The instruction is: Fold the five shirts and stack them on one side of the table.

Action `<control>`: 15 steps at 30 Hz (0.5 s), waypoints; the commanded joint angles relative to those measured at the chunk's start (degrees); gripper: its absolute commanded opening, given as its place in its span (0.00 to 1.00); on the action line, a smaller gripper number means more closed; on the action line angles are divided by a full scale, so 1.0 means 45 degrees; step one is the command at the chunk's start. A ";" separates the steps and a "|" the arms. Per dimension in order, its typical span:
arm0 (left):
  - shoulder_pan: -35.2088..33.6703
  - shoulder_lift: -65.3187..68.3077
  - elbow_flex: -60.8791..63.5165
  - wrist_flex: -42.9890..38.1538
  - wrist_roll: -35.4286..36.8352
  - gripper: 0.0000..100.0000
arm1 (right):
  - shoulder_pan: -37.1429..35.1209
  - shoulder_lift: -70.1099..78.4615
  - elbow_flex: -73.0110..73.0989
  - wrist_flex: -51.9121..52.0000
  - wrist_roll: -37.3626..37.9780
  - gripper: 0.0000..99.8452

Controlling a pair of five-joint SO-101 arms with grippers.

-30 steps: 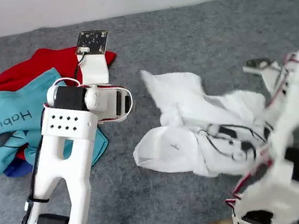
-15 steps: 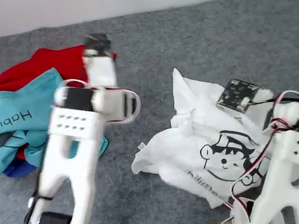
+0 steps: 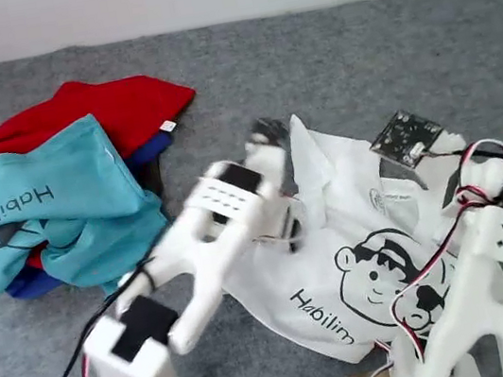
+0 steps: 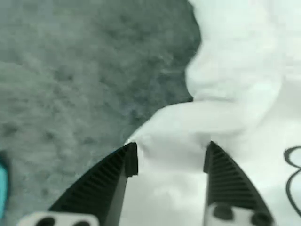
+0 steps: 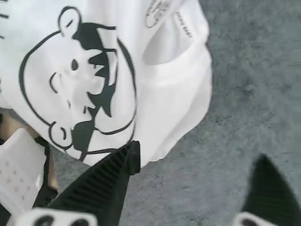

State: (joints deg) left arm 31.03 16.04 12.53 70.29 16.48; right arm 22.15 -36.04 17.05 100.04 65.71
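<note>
Left gripper [image 4: 169, 153] spread wide over the white shirt's [image 3: 352, 220] bunched edge; right gripper [image 5: 197, 160] also agape, just beside that shirt.
Best to pinch a single cloth layer, then draw it outward to flatten the shirt; the coloured pile [image 3: 62, 199] lies near it.

1. Shirts: four can be told apart. One white shirt [image 3: 335, 233] with a bear print lies at centre right. One teal shirt [image 3: 54, 210], one red shirt [image 3: 113, 100] and one dark blue shirt [image 3: 150, 150] are heaped at the upper left of the frame.
2. Robot arms: two, the left arm [image 3: 204, 253] at lower left and the right arm [image 3: 493, 265] at lower right.
3. Grippers: two, the left gripper [image 4: 171, 155] and the right gripper [image 5: 197, 160].
4. Table [image 3: 308, 65]: one, grey.
</note>
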 commanded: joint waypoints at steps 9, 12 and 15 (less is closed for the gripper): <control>-0.0117 0.0078 -0.0049 0.0567 -0.2403 0.01 | -0.3819 0.5636 -0.2774 -0.3858 -0.5411 0.29; -0.0645 -0.0742 -0.0049 0.1172 -0.3009 0.01 | -0.4855 0.8527 -0.4454 -0.4093 -0.6408 0.22; -0.1231 -0.1915 -0.0049 0.1875 -0.3731 0.01 | -0.5284 1.1516 -0.6857 -0.4034 -0.6955 0.21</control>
State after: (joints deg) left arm 28.04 14.02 12.53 75.65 2.68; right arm 0.18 4.75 -2.99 82.55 37.41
